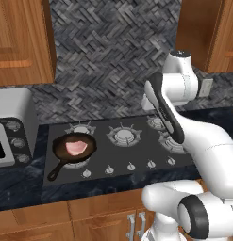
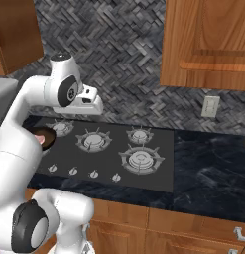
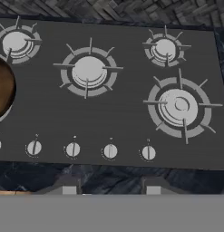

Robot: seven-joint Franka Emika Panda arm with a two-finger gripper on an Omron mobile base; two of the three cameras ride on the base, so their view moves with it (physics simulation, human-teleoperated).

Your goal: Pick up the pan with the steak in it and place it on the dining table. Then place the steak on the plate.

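The black pan (image 1: 58, 149) sits on the front left burner of the cooktop, its handle pointing toward the front left. The pink steak (image 1: 75, 147) lies flat inside it. In the right base view the pan (image 2: 46, 134) peeks out from behind my arm. Its rim (image 3: 2, 88) shows at the left edge of the hand view. My gripper (image 3: 111, 189) hovers high above the middle of the cooktop, to the right of the pan, looking down. Its fingertips (image 3: 68, 188) stand apart with nothing between them. The dining table and the plate are out of view.
The black cooktop (image 1: 137, 153) has several burners and a row of knobs (image 3: 110, 151) along its front edge. A grey appliance (image 1: 12, 132) stands on the counter to the left. Wooden cabinets (image 2: 208, 44) hang above. Dark counter (image 2: 213, 163) stretches to the right.
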